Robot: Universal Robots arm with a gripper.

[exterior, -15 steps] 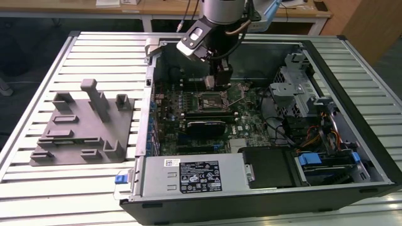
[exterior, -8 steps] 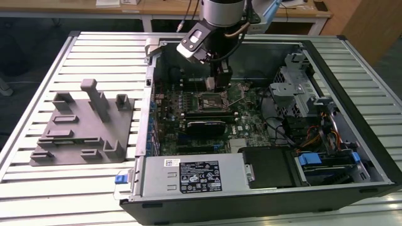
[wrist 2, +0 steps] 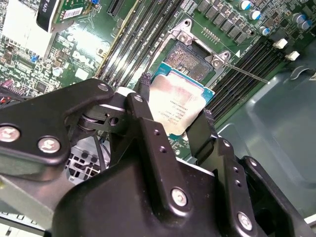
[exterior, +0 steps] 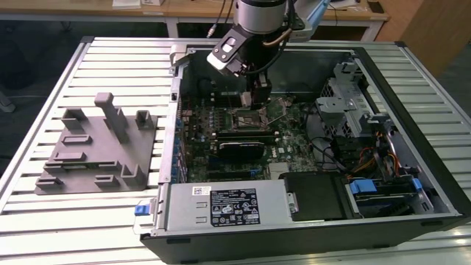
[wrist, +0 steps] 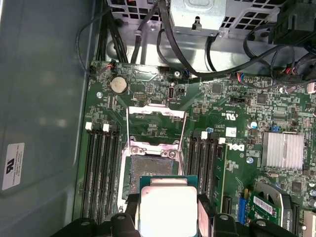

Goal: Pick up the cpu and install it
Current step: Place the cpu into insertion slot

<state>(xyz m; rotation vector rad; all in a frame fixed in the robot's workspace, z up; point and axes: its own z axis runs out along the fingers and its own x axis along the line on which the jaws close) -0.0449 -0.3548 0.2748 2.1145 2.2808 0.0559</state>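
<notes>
The cpu [wrist 2: 183, 112], a small square chip with a pale silver top and a green edge, sits between my two black fingertips. My gripper [wrist 2: 175, 101] is shut on it, with one finger [wrist 2: 143, 86] on each of two opposite sides. In the first wrist view the cpu [wrist: 167, 210] hangs just above and partly over the open socket [wrist: 150, 168], whose load plate [wrist: 155, 116] is swung back. In the exterior view my gripper [exterior: 255, 100] reaches down into the computer case, right over the socket [exterior: 250, 117] on the motherboard.
Memory slots [wrist: 101, 168] flank the socket on both sides. A black block [exterior: 239, 148] lies on the board toward the power supply [exterior: 220, 205]. Cables and drive cages [exterior: 368, 143] fill the exterior view's right. A grey plastic fixture [exterior: 96, 149] stands on the slatted table outside the case.
</notes>
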